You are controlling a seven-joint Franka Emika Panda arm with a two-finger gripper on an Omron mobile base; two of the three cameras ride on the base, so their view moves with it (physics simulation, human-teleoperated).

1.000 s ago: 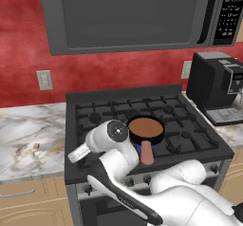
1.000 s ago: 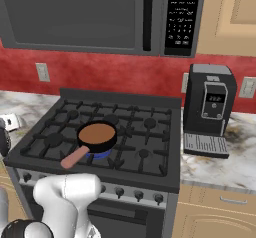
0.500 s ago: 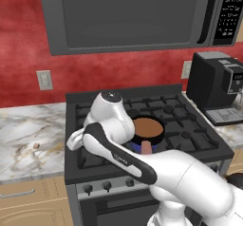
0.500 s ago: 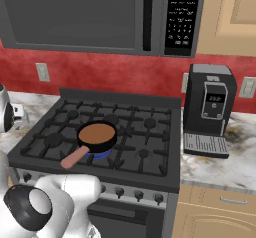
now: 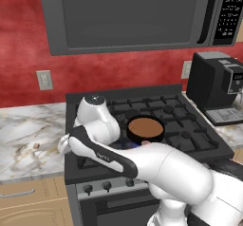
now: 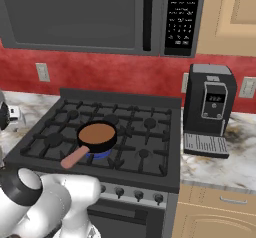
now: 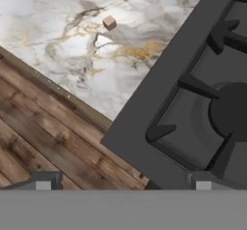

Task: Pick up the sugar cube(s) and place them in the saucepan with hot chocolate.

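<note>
Marble counter (image 7: 58,40), sugar cube (image 7: 109,22) well beyond gripper (image 7: 123,185), fingers spread, empty.

the counter (image 7: 72,45) is white marble with grey and golden veins. 1 sugar cube (image 7: 110,22) is pale tan. the stove (image 6: 135,147) is dark grey. the saucepan (image 6: 97,137) is black with brown liquid and a pinkish handle. the wall (image 5: 28,49) is red.
</note>
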